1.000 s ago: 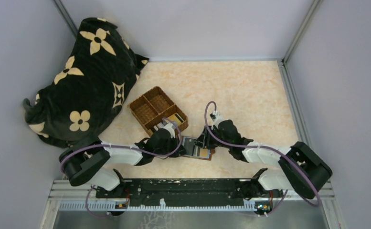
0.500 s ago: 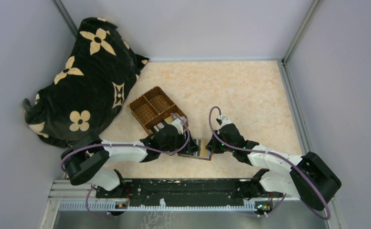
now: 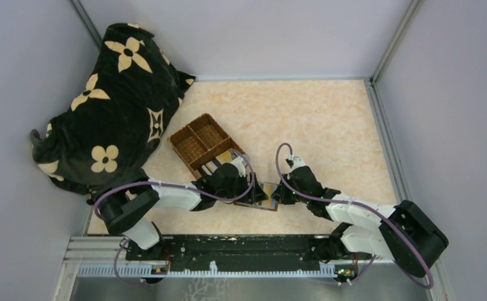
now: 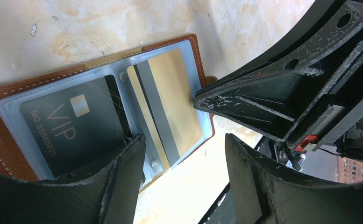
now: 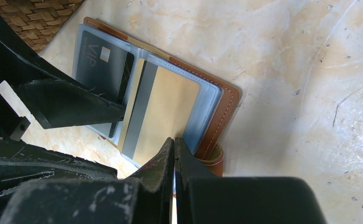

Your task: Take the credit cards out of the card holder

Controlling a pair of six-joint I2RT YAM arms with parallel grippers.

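Left gripper (image 4: 184, 147) has spread; right gripper (image 5: 174, 143) has pressed together at gold card (image 5: 170, 107) edge, pinch unclear. Extraction step. Next, you slide card clear, card holder (image 5: 228, 100) pinned.

The flat reddish-brown leather card holder (image 4: 30, 81) has white stitching and cloudy grey-blue plastic sleeves. One flat card (image 4: 72, 121) in it is dark grey with pale gold "VIP" lettering, the other flat card (image 4: 174, 102) is gold-tan with a grey stripe. The bench (image 3: 316, 119) is cream-peach marble. The woven wicker basket (image 3: 197, 141) is brown, and the plush blanket (image 3: 115, 106) is black with cream flowers. The left hand (image 4: 184, 144) and right hand (image 5: 174, 142) are both scuffed black.
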